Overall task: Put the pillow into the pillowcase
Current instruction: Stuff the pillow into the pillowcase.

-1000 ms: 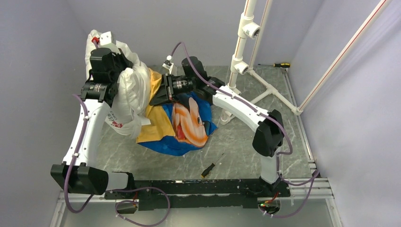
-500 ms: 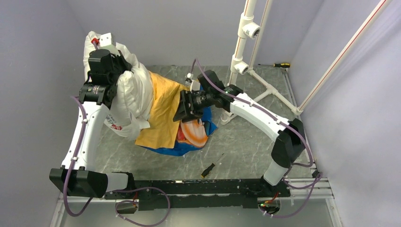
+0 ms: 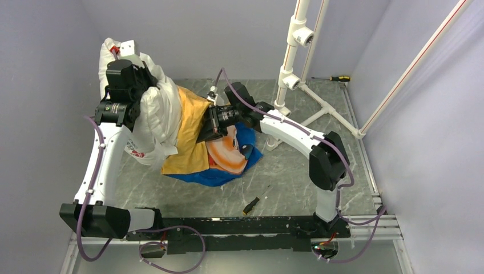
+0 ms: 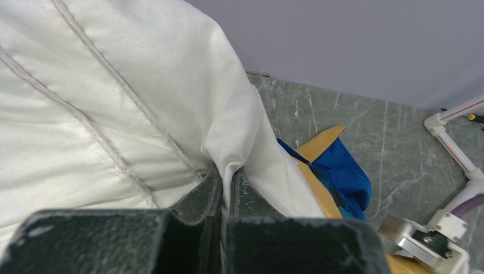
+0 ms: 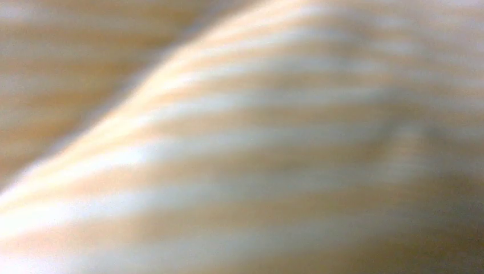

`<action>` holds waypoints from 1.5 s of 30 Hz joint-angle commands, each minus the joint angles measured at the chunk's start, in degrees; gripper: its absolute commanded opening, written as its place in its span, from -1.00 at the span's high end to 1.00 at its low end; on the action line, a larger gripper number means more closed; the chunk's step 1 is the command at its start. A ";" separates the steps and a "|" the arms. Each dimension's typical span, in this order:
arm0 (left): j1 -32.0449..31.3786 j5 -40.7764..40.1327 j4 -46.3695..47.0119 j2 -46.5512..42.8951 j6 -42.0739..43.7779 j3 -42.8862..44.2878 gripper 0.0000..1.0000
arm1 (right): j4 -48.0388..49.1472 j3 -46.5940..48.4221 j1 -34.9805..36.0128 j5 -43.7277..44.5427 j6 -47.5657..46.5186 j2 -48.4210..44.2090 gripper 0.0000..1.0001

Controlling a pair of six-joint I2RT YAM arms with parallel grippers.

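So the left gripper [image 4: 225, 188] is pressed together on a fold of the white pillow [image 3: 165, 108]. It holds the pillow up off the tabletop [image 3: 297, 171], with most of the stuffing bulging out to the side of the gripper and below it. My guess is it's lifted like that so one end can be aimed at the opening of the pillowcase [image 3: 191, 131].

The pillowcase sits just beside that gripper, yellow side up, and blue shows underneath. The right gripper [image 3: 204, 132] is buried in the fabric, probably trying to lift or spread the mouth. Its camera only shows a blurry yellow smear, so I can't tell if it's spread or pinching anything.

The pillow isn't in yet, it's only touching the pillowcase's edge.

Count:
- one pillow
- one pillowcase
- two screwdrivers: a black-handled screwdriver [image 3: 254, 201] nearer the arm bases, and a yellow-handled screwdriver [image 3: 338, 78] well beyond the right gripper
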 commanded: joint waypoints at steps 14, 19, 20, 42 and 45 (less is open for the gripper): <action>-1.50 -13.85 -9.06 -1.59 -5.21 -6.39 1.00 | 50.00 60.42 -0.68 -1.97 32.02 19.35 1.00; -1.35 -26.70 -7.88 -7.10 -6.03 -8.20 1.00 | 49.36 45.52 -1.53 -0.52 25.19 13.49 1.00; -1.29 -28.27 -7.23 -8.11 -6.03 -9.26 1.00 | 45.19 44.53 -1.53 -0.85 21.36 12.82 1.00; 2.39 -23.26 -14.50 -11.28 -10.51 -16.11 1.00 | -31.39 36.29 -4.17 32.14 -28.50 -3.45 -0.13; 2.45 -22.15 -14.80 -11.14 -10.05 -15.83 1.00 | -37.40 32.81 -4.17 29.63 -27.20 -6.27 -0.15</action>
